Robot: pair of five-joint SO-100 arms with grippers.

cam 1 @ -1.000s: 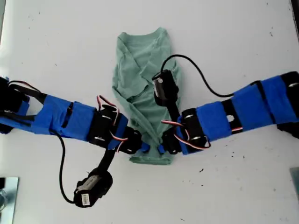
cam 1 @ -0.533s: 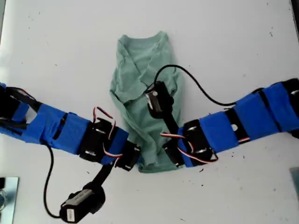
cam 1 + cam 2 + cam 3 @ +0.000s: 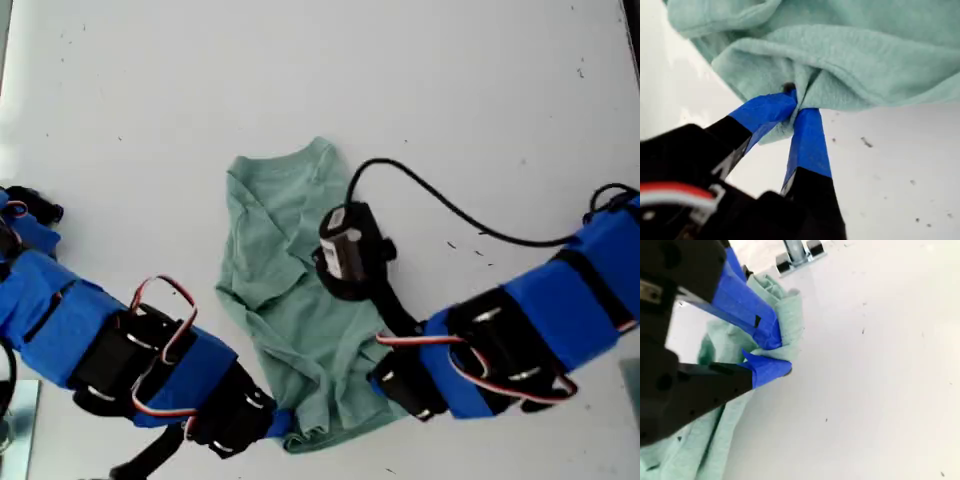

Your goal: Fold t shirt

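The pale green t shirt (image 3: 285, 300) lies crumpled lengthwise on the white table, neck end toward the exterior view's top. My first gripper (image 3: 283, 425), on the arm at the exterior view's left, is shut on the shirt's bottom hem; its blue-taped fingertips (image 3: 796, 100) pinch a fold of the t shirt (image 3: 840, 60). My second gripper (image 3: 385, 388), on the arm at the exterior view's right, is shut on the other bottom corner, and its blue jaws (image 3: 776, 355) clamp a bunched edge of the t shirt (image 3: 790, 315). The second arm's camera housing (image 3: 345, 250) hangs over the shirt's middle.
A black cable (image 3: 450, 205) arcs over the table from the camera housing toward the exterior view's right. A metal piece (image 3: 12, 410) sits at the exterior view's lower left edge, and a metal bracket (image 3: 797, 252) shows beyond the second gripper. Bare white table (image 3: 450, 80) surrounds the shirt.
Both grippers, now shut on the hem, have pulled toward the exterior view's bottom. The shirt has slid down and slightly left with them, and its lower half has spread wider.
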